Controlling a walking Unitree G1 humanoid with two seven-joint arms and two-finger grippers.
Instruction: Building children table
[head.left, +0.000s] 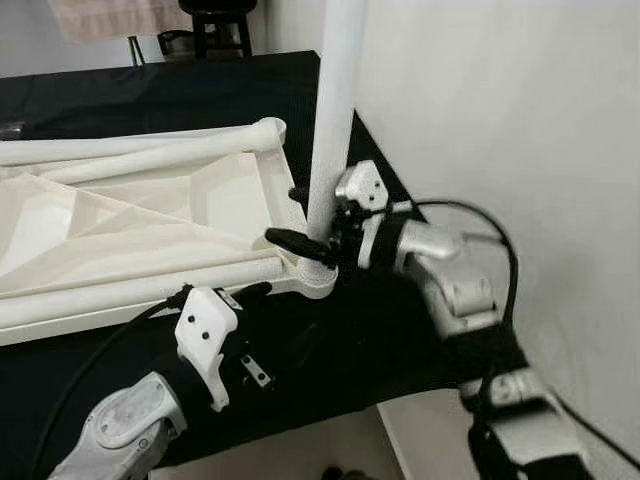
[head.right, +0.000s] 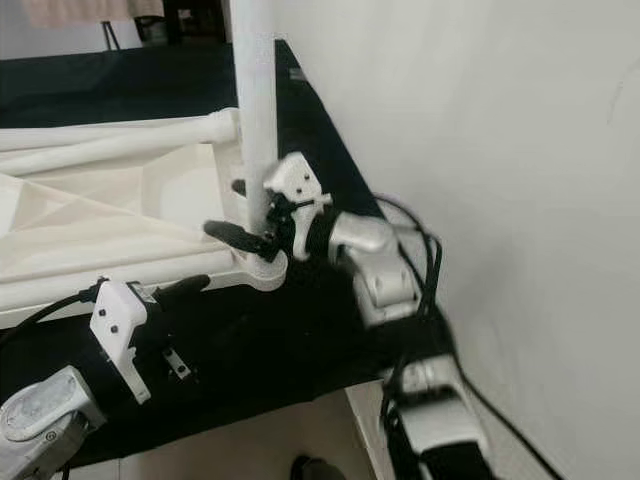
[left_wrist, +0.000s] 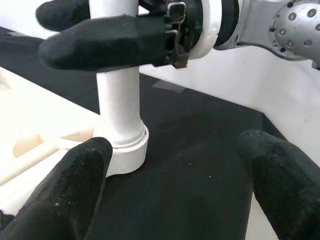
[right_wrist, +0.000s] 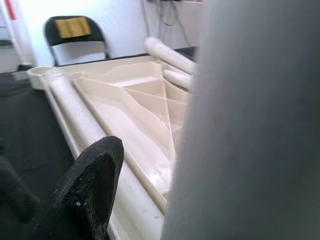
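Open around upright leg (head.left: 330, 120), right gripper (head.left: 312, 222)

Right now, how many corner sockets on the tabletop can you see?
2. The near socket holds the upright leg that the right gripper is open around; the far socket stands empty. Others may lie out of frame.

Black-covered work surface (head.left: 330, 340), set against a white wall (head.left: 520, 130) on the robot's right. Lying directly on it: upturned white plastic tabletop (head.left: 150, 220), ribbed underside facing up, round leg sockets at its corners. Loose white legs (head.left: 130, 150) laid along the tabletop's edges. One white leg (head.left: 328, 130) standing upright in the near corner socket (head.left: 315, 278).
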